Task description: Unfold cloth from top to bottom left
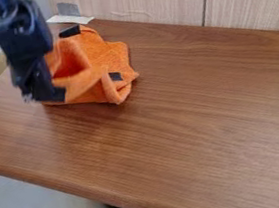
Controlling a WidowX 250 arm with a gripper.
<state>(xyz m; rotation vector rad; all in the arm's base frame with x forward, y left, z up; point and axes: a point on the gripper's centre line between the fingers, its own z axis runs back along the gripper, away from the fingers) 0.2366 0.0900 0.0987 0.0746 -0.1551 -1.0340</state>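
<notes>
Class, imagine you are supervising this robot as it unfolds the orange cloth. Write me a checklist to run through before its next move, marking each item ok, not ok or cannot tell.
1. Cloth lies on the table: ok.
2. Cloth spread flat: not ok; it is bunched, with raised folds.
3. Pincer at the cloth: ok, by its left side as the camera sees it.
4. Pincer has a firm hold on the cloth: cannot tell.
5. Cloth back from the table's front edge: ok.
</notes>
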